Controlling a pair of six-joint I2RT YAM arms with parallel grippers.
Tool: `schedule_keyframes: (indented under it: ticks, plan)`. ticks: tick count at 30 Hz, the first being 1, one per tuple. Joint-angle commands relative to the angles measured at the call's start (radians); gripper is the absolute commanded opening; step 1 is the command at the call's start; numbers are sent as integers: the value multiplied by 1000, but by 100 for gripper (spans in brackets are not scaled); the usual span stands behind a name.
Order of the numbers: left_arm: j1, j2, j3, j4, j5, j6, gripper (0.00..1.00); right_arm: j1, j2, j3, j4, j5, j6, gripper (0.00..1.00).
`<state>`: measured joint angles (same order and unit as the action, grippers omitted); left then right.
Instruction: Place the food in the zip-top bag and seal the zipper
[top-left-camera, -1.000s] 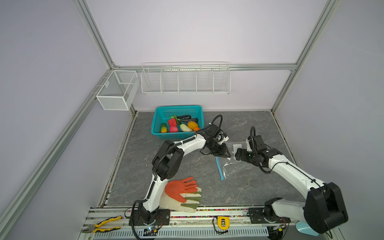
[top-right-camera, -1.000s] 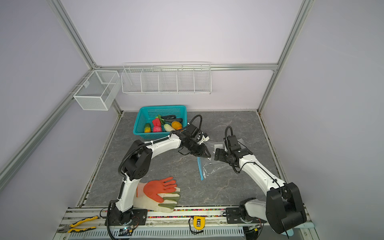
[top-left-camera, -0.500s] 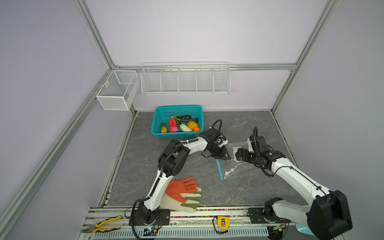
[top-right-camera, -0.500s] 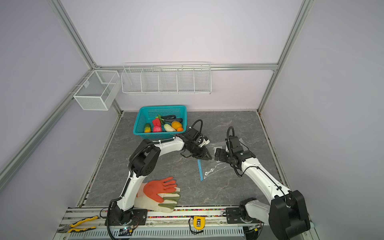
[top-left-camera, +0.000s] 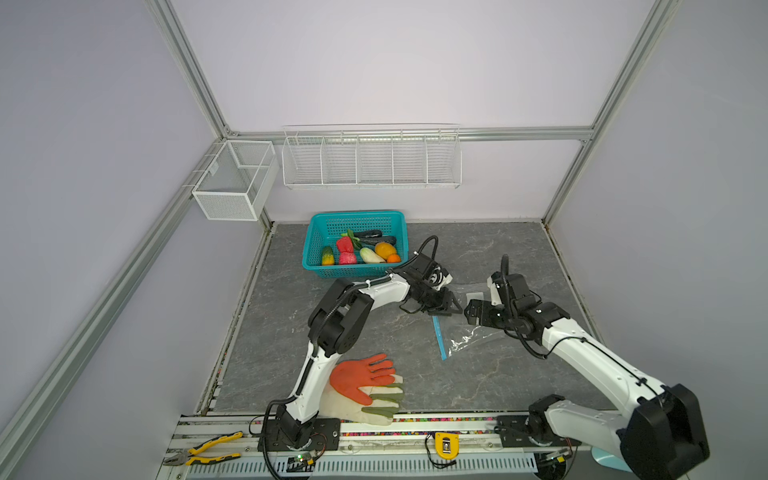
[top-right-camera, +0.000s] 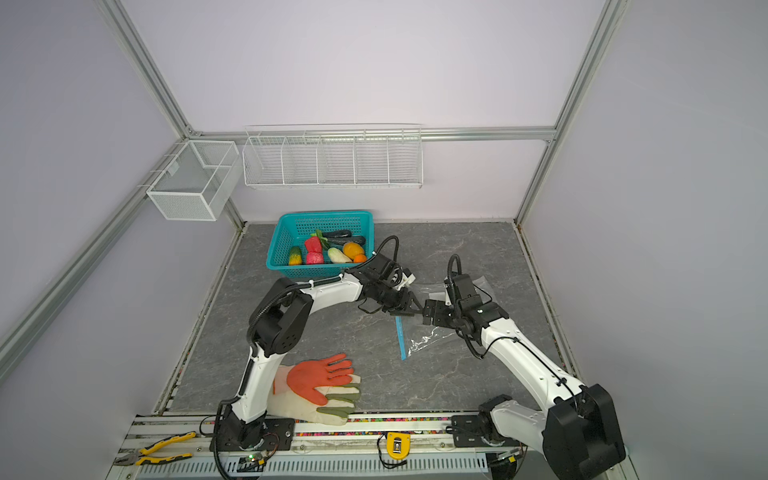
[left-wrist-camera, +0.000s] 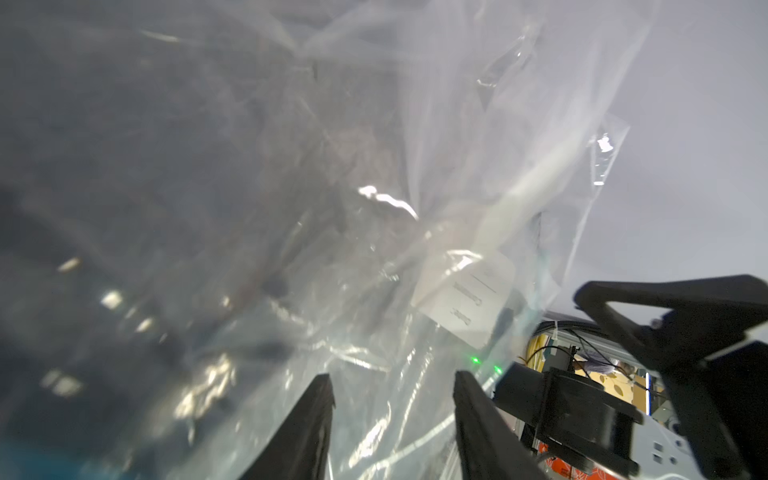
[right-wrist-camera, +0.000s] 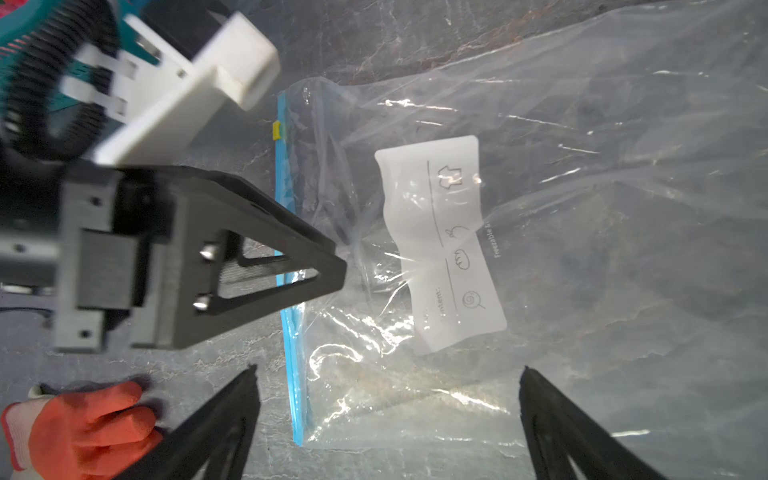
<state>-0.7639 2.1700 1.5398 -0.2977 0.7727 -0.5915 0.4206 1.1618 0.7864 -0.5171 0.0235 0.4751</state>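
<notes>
Light blue zipper strip (right-wrist-camera: 293, 374) of clear crinkly plastic bag (right-wrist-camera: 582, 208) under part-open left claw (left-wrist-camera: 393, 375); right claw (right-wrist-camera: 388, 368) wide open above bag.

Food (top-left-camera: 345, 246) in basket (top-left-camera: 357, 215), behind zip-top bag (top-left-camera: 478, 337)

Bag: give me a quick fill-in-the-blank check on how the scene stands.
The zipper is coloured ____.
Its slider is ____.
The right end effector stands ____ above the bag.
All food lies in the basket, so the bag is ____.
Missing: blue; yellow; open; empty.
</notes>
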Motion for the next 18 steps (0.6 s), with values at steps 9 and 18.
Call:
schedule_keyframes:
  ticks: [9,18]
  plan:
    - [161,-328,-295,66,-160,-127,49,171,126,187,-127,244,12,94]
    - [239,-420,-472,104,-159,-151,49,314,379,353,-165,339,81,85]
